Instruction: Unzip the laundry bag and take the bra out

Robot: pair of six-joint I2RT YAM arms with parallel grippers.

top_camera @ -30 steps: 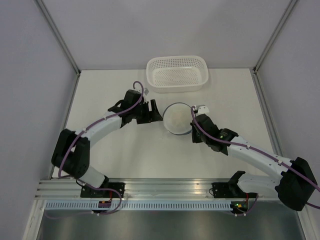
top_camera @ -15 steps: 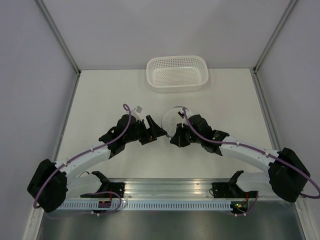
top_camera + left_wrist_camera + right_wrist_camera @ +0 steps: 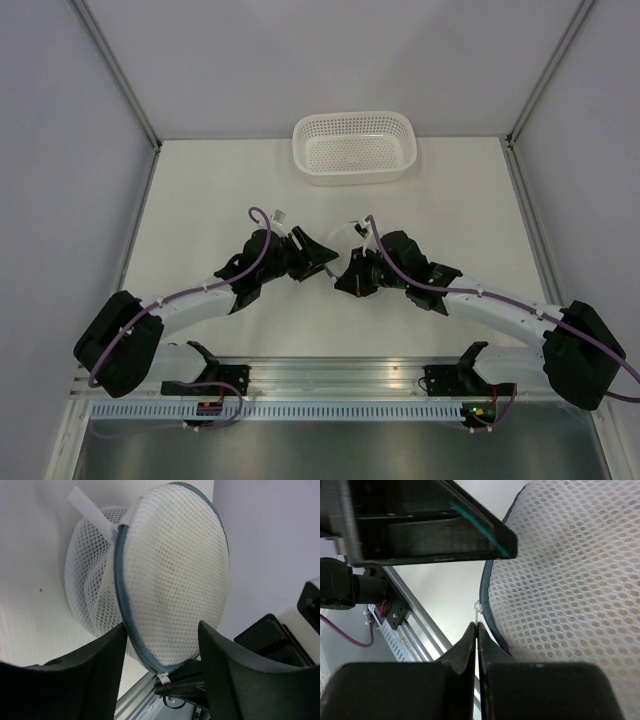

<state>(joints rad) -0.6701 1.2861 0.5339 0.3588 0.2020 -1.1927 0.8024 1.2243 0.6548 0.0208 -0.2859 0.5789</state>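
Observation:
The laundry bag (image 3: 165, 575), a round white mesh pouch with a dark zipper rim, stands on edge between my two grippers; little of it shows in the top view (image 3: 346, 236). My left gripper (image 3: 162, 627) is open, its fingers on either side of the bag's lower rim. My right gripper (image 3: 477, 626) is shut on the small white zipper pull (image 3: 478, 611) at the bag's bottom edge; the pull also shows in the left wrist view (image 3: 163, 679). The bra is hidden inside; only a faint warm tint shows through the mesh.
The white perforated basket (image 3: 355, 147) stands at the back of the table. The aluminium rail (image 3: 340, 378) runs along the near edge. The left arm (image 3: 190, 295) and right arm (image 3: 490, 305) converge at mid-table, their grippers almost touching.
Both grippers have moved nearer to me and closer together. The bag, first seen as a round disc, now stands on edge between them, and the right gripper is still shut on its zipper pull.

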